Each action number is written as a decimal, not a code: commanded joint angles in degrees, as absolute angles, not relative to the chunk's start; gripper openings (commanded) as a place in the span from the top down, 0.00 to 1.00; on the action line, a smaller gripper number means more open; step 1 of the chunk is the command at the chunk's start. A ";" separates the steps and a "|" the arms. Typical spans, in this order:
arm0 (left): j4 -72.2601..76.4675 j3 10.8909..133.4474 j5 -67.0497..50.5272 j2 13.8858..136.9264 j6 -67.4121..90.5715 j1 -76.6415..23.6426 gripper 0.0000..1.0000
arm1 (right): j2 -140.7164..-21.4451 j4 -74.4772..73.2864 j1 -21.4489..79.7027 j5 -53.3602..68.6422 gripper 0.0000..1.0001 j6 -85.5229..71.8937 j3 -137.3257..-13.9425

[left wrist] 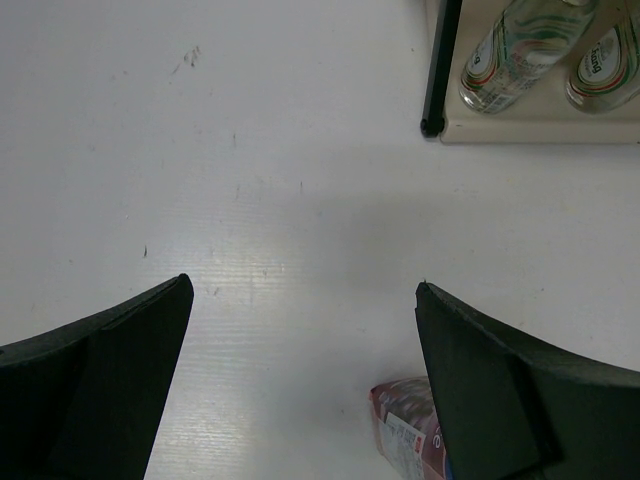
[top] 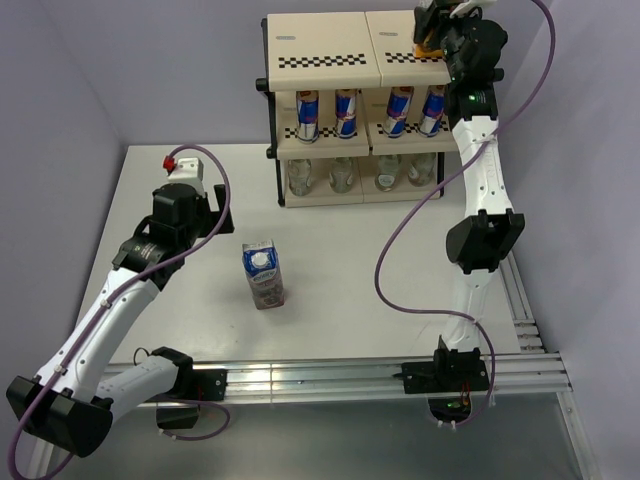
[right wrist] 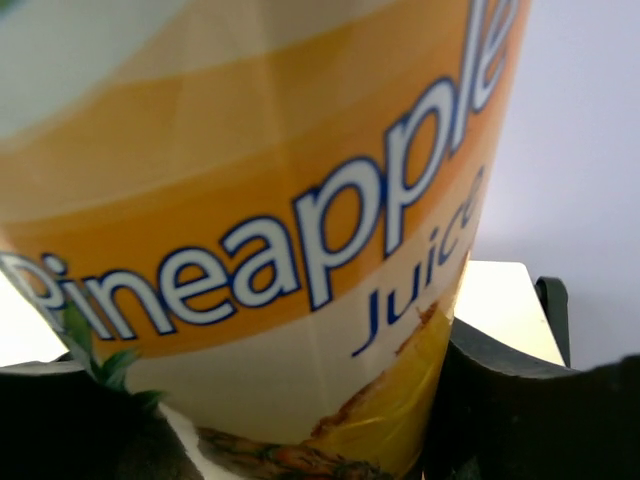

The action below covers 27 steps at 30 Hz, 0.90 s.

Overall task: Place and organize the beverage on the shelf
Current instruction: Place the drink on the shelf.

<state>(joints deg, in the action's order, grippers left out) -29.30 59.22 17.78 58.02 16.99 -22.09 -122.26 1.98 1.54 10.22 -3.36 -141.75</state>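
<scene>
R gripper [top: 434, 36] grips yellow pineapple-juice carton [right wrist: 290, 200] at top tier of cream black-framed shelf [top: 320, 50], far right; L gripper [left wrist: 300, 330] wide open, empty.

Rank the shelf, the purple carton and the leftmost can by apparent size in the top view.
1. shelf
2. purple carton
3. leftmost can; the shelf hides its top, so this placing is less sure.

White arm links [top: 487, 180], black joint housings [top: 484, 240], looping purple cables [top: 379, 272], green indicator light [top: 468, 98].
</scene>
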 commanded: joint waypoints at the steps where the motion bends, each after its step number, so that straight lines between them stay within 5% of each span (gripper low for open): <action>1: -26.54 58.97 16.79 58.10 16.00 -21.80 0.01 | -122.79 1.75 0.79 11.34 0.44 -4.04 -142.74; 13: -26.54 59.06 15.65 58.80 16.08 -21.71 0.01 | -127.00 -6.67 0.44 13.71 0.50 -5.19 -147.91; 21: -26.54 59.06 14.68 59.50 16.08 -21.71 0.01 | -126.65 -11.16 -1.14 15.55 0.29 -5.36 -146.60; 27: -26.54 59.06 14.68 59.50 16.00 -21.71 0.02 | -126.74 -9.58 -1.06 16.70 0.23 -5.45 -145.02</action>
<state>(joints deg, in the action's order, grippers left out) -29.10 59.22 15.70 59.75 16.97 -22.02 -125.08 -3.27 -0.05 15.38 -5.41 -147.15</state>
